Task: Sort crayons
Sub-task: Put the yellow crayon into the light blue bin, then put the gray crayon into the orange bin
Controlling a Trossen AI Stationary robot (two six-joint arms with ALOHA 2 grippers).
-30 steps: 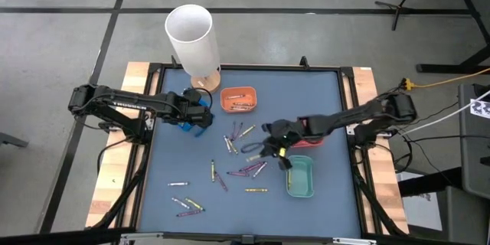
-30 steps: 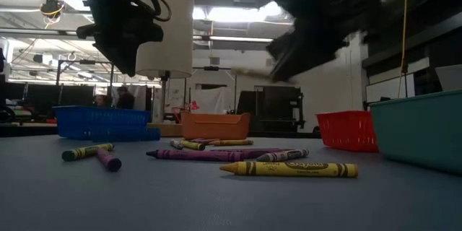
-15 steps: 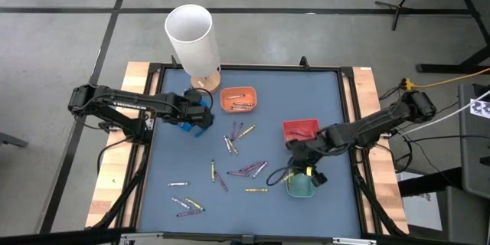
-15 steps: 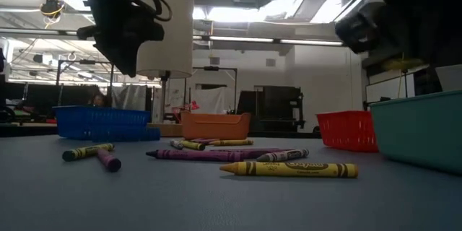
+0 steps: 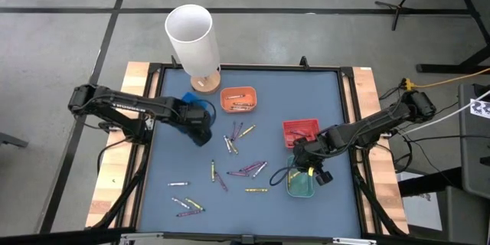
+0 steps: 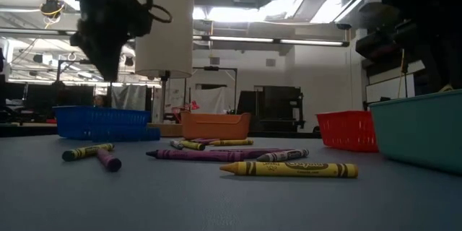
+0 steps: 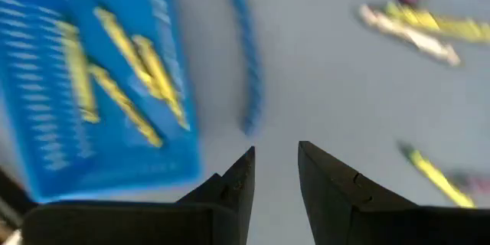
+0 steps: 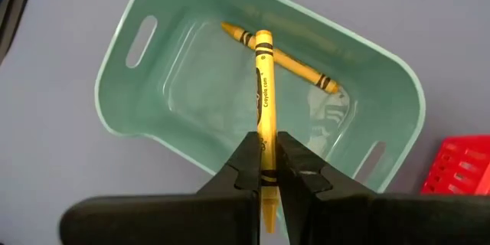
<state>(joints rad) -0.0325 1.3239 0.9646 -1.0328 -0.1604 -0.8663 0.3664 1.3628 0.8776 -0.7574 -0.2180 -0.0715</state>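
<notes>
Hovering over the green tray (image 8: 122, 99), the right gripper (image 8: 265, 170) pinches a yellow crayon (image 8: 264, 99) between its jaws, which are closed narrow on the stick's lower part. The held crayon points out over the tray's hollow, and one more yellow crayon (image 8: 279, 57) lies flat on the tray's floor, crossing beneath it. In the high view this gripper (image 5: 305, 162) sits at the near-right part of the desk (image 5: 306, 99), with the red tray (image 5: 300, 129) just behind it.

The left gripper (image 7: 274, 170) hangs above bare desk just beside the blue tray (image 7: 46, 176); its jaws stand a little apart with nothing between them. About four yellow crayons (image 7: 126, 46) lie in that blue tray, though they are blurred.

Loose crayons (image 5: 245, 171) are scattered over the middle and near-left of the desk: roughly fifteen in the high view, yellow, purple and pale, too small for an exact count. The orange tray (image 5: 238, 99) holds a few more. There are four small trays in all. A white cylinder (image 5: 191, 38) stands at the far edge.
</notes>
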